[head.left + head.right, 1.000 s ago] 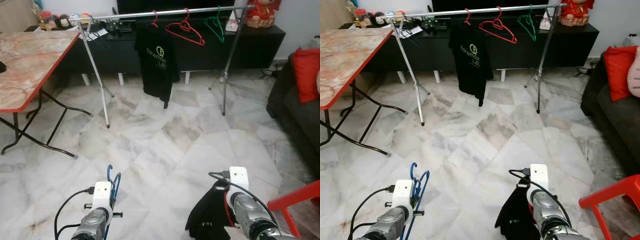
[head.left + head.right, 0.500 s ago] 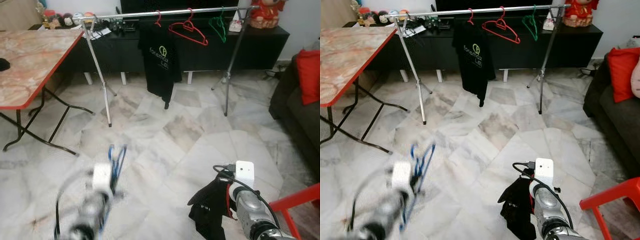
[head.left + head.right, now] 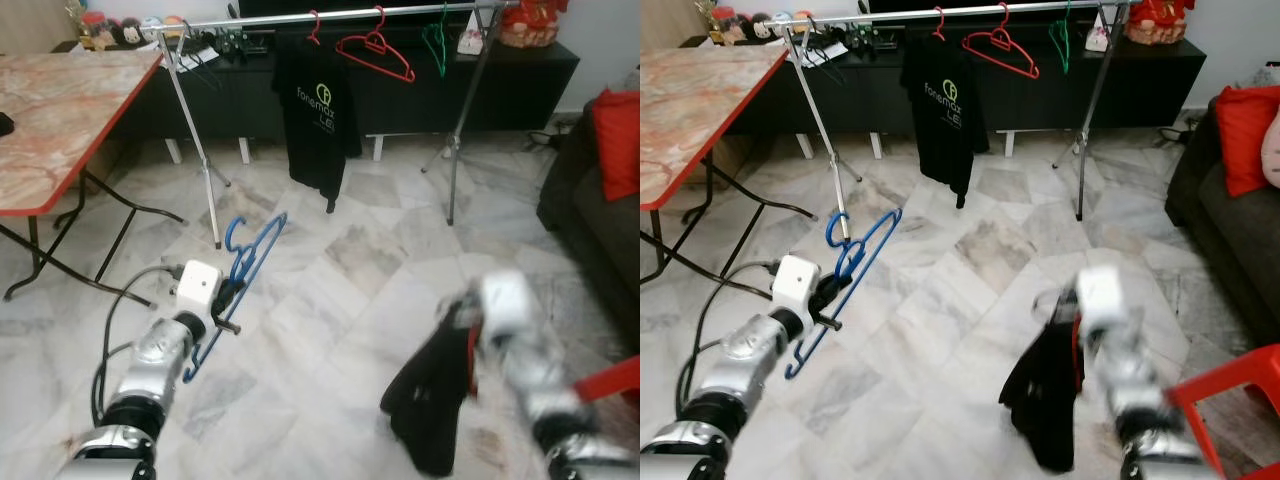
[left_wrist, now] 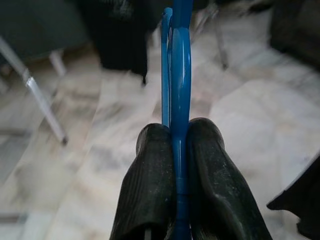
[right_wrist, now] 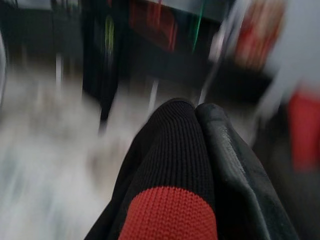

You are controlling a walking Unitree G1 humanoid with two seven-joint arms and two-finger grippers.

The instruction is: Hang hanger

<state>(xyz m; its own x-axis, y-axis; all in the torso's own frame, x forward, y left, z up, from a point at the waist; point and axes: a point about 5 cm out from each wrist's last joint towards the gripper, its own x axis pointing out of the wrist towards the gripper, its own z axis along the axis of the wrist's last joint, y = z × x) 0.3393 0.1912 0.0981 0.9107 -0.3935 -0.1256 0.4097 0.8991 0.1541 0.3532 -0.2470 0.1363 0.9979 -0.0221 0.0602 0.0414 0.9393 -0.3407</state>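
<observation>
White marble floor [image 3: 330,290], red-edged folding table [image 3: 60,120], black cabinet [image 3: 400,90], dark sofa [image 3: 600,210].

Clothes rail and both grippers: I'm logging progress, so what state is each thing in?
Blue hanger: clamped in left gripper, off the rail.
Black garment: held by right gripper, dangling.
Clothes rail: standing.
Black T-shirt: hung.
Red hanger: hung, bare.
Green hanger: hung, bare.
</observation>
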